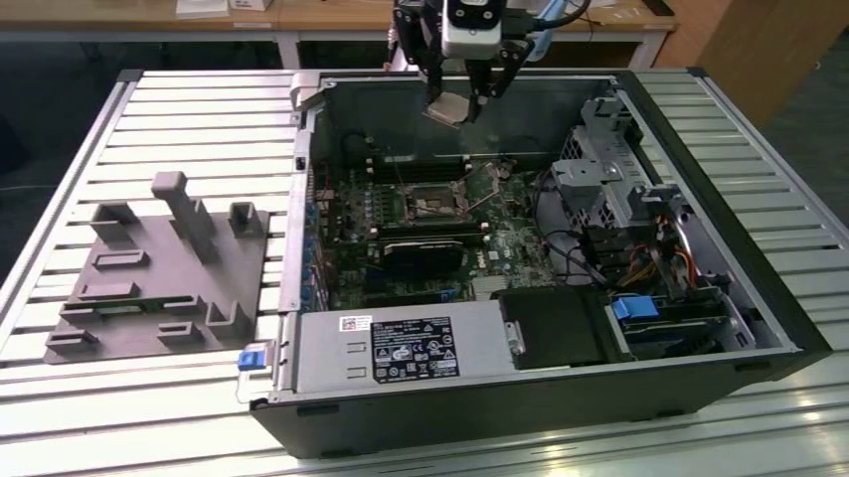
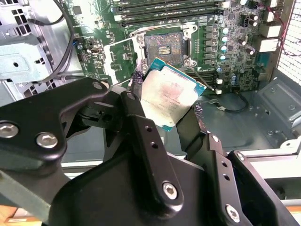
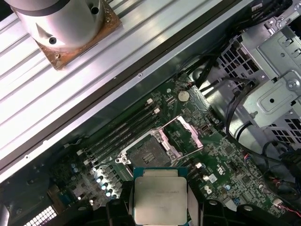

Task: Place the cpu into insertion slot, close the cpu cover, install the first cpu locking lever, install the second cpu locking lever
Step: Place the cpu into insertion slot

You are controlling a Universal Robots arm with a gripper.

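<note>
1. The jaws are clenched on the cpu (image 2: pixel 171 96), gripping it by opposite edges, above the open computer case (image 1: pixel 558 412).
2. The insertion slot (image 3: pixel 146 153) lies bare below, well apart from the chip.
3. The cpu cover (image 3: pixel 181 136) stands flipped open beside the slot. As I judge it, placing, closing and both locking steps are not yet done.

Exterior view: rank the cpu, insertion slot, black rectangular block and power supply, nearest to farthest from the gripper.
1. cpu: clamped in the gripper, over the case's far wall.
2. insertion slot: on the green board, mid-case.
3. black rectangular block: just beyond the slot, toward the camera.
4. power supply: along the case's near wall.
</note>
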